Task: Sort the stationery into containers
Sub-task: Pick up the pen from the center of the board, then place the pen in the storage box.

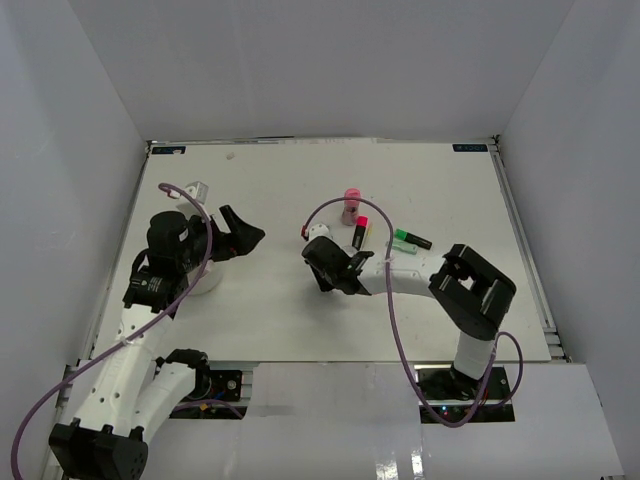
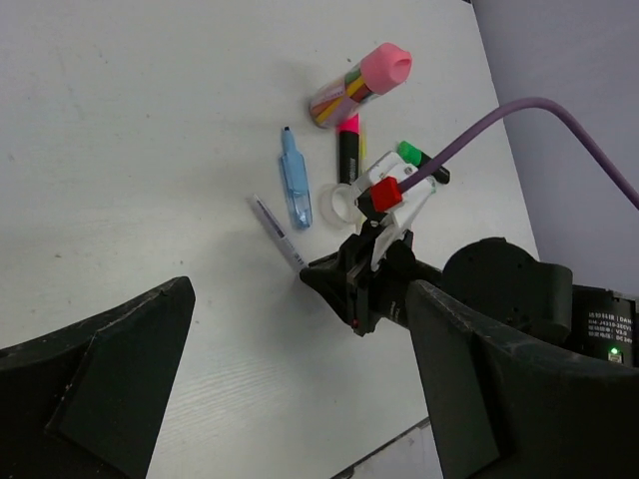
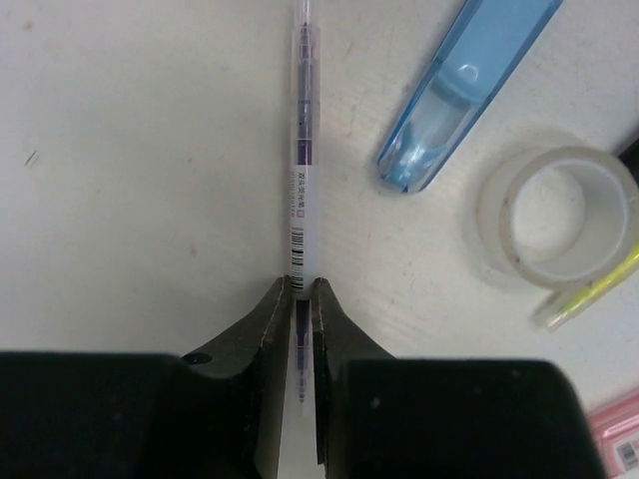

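Observation:
My right gripper [image 3: 301,289] is shut on the lower end of a thin grey pen [image 3: 301,150] that lies flat on the white table. From above, the right gripper [image 1: 322,262] sits low, just left of the stationery cluster. A blue pen [image 3: 464,90] and a clear tape roll [image 3: 557,215] lie to the right of the held pen. Beyond them lie a pink-capped cylinder [image 2: 364,82], a pink highlighter [image 2: 347,150] and a green highlighter [image 2: 419,160]. My left gripper [image 1: 245,235] hovers open and empty, well left of the cluster. A white bowl [image 1: 207,284] is partly hidden under the left arm.
A small pale object [image 1: 196,189] lies at the far left of the table, behind the left arm. The right arm's purple cable [image 1: 325,207] loops over the stationery. White walls close the table in on three sides.

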